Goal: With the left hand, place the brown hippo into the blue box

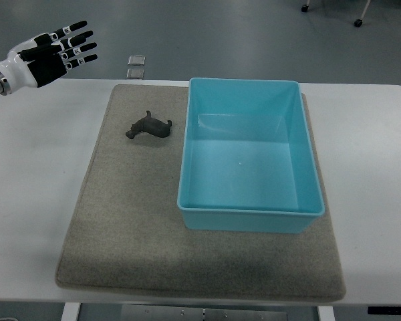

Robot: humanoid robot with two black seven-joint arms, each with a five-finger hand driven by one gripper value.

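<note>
While unheld, brown hippo (149,126) beside blue box (250,155), no legible writing

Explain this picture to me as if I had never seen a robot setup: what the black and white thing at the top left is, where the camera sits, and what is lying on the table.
There is only one picture, taken by a camera on the robot that looks steeply down at its workspace. The black and white thing is the robot's left hand, coming in from the left edge. Its fingers are spread and it holds nothing; it is raised at the far left corner of the white table. The right arm is not in the picture.

On the table lies a grey felt mat. On the mat are two things: a small brown hippo toy, lying on the mat's far left part, and an empty blue box just to its right, not touching it. The job is to put the hippo into the box, and that has not been done yet.
</note>
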